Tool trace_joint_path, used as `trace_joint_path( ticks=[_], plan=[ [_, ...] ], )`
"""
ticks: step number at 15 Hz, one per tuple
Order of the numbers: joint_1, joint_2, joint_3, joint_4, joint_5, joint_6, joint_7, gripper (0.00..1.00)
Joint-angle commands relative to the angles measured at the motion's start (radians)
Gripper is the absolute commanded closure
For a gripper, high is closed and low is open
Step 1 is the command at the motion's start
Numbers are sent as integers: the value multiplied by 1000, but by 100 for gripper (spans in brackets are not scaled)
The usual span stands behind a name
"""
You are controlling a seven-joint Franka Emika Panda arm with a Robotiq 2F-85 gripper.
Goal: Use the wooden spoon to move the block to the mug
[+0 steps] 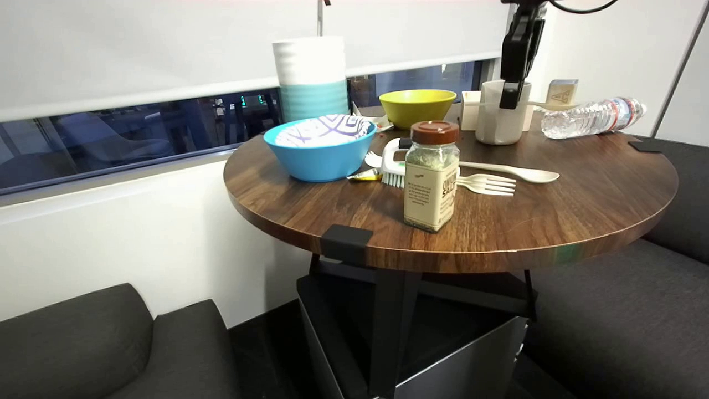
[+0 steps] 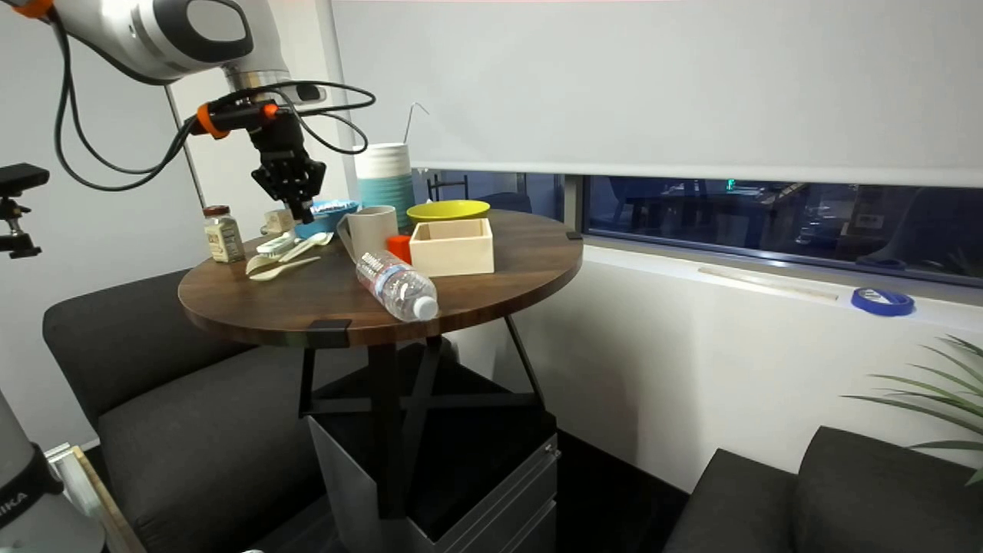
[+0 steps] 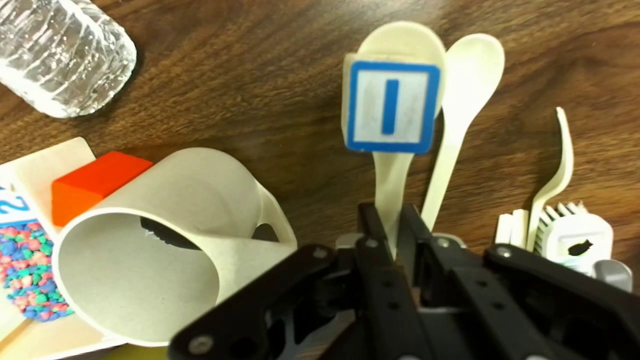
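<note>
Round wooden table [image 1: 598, 188] with upright brown-lidded jar [image 1: 431, 185], blue bowl [image 1: 321, 162], yellow bowl [image 1: 418, 112], clear bottle [image 1: 590, 118] lying on its side

Three cameras watching one table [image 1: 545, 213]

Both exterior cameras are standing back, facing the window [image 2: 676, 207]: in an exterior view across the jar [image 1: 431, 185], in an exterior view across the bottle [image 2: 395, 283]. The wrist camera is peering closely down past the hand [image 3: 391, 215]. All are sharing the mug [image 3: 202, 192].

you have two wooden spoons [image 3: 392, 175], at least one fork [image 1: 490, 184], at least two blocks [image 3: 392, 107], one mug [image 1: 498, 128], one plastic bottle [image 1: 595, 118], one jar [image 1: 431, 180], one brush [image 1: 391, 163], one wooden box [image 2: 453, 253], one tall white-and-teal container [image 1: 311, 83] and one round table [image 1: 532, 221]. you can count at least two bowls [image 1: 418, 110].
</note>
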Motion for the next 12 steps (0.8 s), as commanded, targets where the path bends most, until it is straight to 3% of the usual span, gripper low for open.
trace_joint_path(
  ticks=[1, 12],
  plan=[
    [-6, -8, 3, 14, -1, -5, -11, 97],
    [-41, -2, -29, 122, -31, 14, -59, 97]
  ],
)
